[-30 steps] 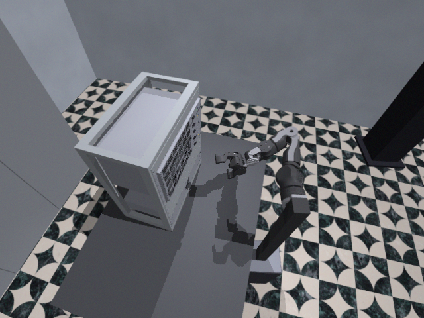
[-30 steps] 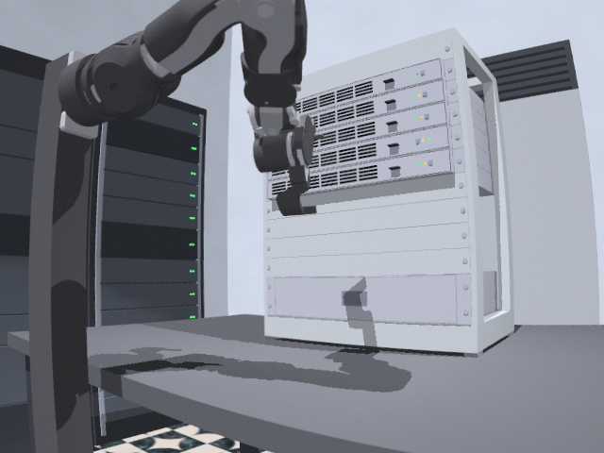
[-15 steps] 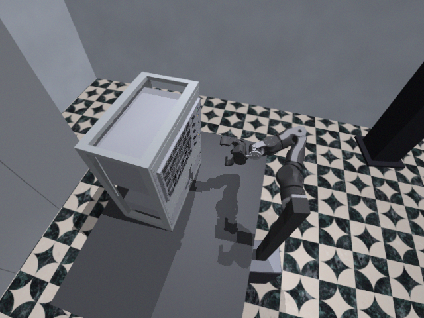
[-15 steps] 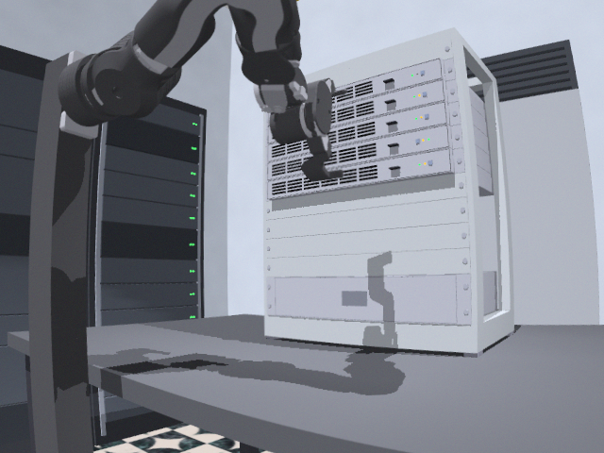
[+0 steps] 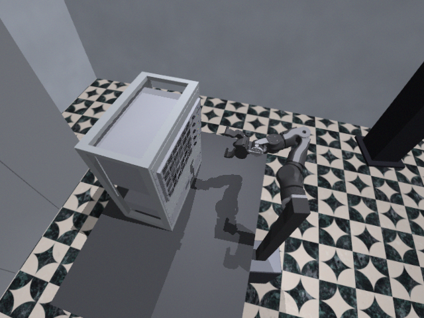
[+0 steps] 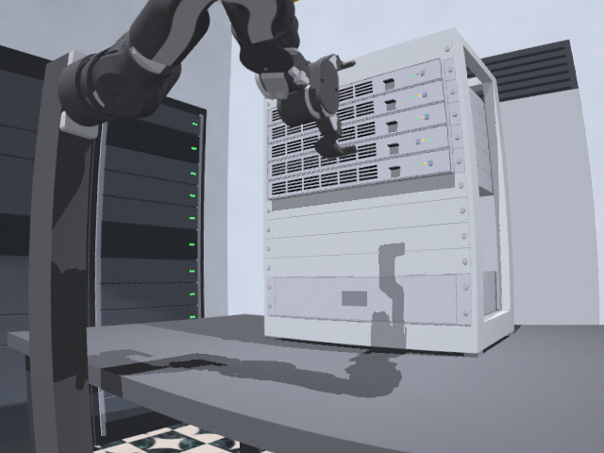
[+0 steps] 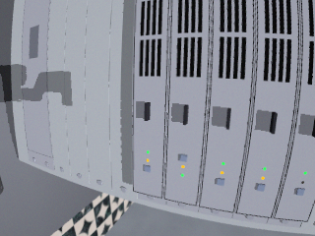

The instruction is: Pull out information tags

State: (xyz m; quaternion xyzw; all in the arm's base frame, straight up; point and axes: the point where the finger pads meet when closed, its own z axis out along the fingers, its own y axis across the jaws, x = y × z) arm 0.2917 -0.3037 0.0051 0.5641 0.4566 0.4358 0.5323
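Note:
The white rack [image 6: 380, 194] stands on the grey table and holds several servers near its top. In the wrist view they run as columns. The top server [image 6: 360, 83] shows a green light only. The four servers below it each show a yellow light [image 6: 419, 95] [image 7: 148, 160] beside a green one. Each server has a dark information tag [image 6: 390, 105] [image 7: 180, 113] and a small grey-blue locate button [image 7: 183, 156]. I cannot tell how far any tag sticks out. My gripper [image 6: 341, 105] [image 5: 228, 142] is open and empty, in front of the server faces and apart from them.
A dark rack [image 6: 146, 214] with green lights stands behind the arm's post [image 6: 53, 253]. A black column [image 5: 393, 126] stands on the tiled floor at the right. The white rack's lower part is blank panels [image 6: 365, 243]. The table edge [image 6: 243, 414] runs in front.

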